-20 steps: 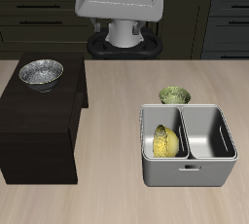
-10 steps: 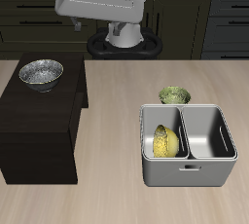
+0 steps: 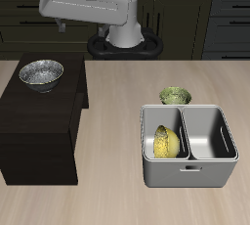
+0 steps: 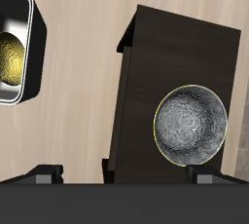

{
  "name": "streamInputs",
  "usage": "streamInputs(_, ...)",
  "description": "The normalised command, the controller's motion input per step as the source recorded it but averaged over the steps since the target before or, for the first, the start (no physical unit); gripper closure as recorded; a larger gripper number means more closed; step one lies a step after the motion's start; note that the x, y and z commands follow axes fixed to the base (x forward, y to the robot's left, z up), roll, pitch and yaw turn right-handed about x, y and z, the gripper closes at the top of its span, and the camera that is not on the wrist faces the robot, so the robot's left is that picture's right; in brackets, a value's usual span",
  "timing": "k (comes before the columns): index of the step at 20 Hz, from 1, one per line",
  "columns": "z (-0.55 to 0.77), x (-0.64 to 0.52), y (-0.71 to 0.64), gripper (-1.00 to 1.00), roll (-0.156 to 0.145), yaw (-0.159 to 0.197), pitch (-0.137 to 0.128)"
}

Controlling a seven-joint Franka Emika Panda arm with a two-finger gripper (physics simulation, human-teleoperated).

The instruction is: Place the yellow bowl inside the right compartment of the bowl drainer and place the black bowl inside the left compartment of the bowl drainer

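The black bowl (image 3: 41,73), silvery with dark speckles, sits upright on top of a dark cabinet (image 3: 39,136). In the wrist view the black bowl (image 4: 193,124) lies ahead of my gripper (image 4: 124,175), in line with the right fingertip. The gripper is open, its fingers far apart with nothing between them. It hangs high above the table, well clear of the bowl. The yellow bowl (image 3: 166,143) lies tilted on its side in the bowl drainer (image 3: 188,173), in the well nearer the cabinet. The other well holds nothing. The wrist view catches the bowl drainer (image 4: 32,43) and yellow bowl (image 4: 8,57) at its edge.
A small olive-green bowl (image 3: 174,96) stands on the table just behind the drainer. The dark cabinet is a tall block with a lower shelf step (image 3: 82,84) on its drainer side. Dark kitchen units (image 3: 225,19) line the back.
The arm has swung sideways at height, from above the table's middle back toward the cabinet side. Both bowls and the drainer have stayed where they were.
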Motion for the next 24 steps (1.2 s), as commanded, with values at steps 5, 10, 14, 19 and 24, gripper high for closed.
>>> streamInputs(5,-0.11,-0.06,-0.22,-1.00,0.005,0.061,0.010)
streamInputs(10,0.01,-0.08,-0.20,-1.00,0.020,-0.040,0.008)
streamInputs(14,-0.01,-0.09,-0.23,-1.00,0.013,0.013,-0.012)
streamInputs(19,0.13,-0.10,-0.25,-1.00,0.010,-0.017,-0.025)
streamInputs(24,0.10,-0.05,-0.21,-1.00,-0.022,-0.005,-0.026)
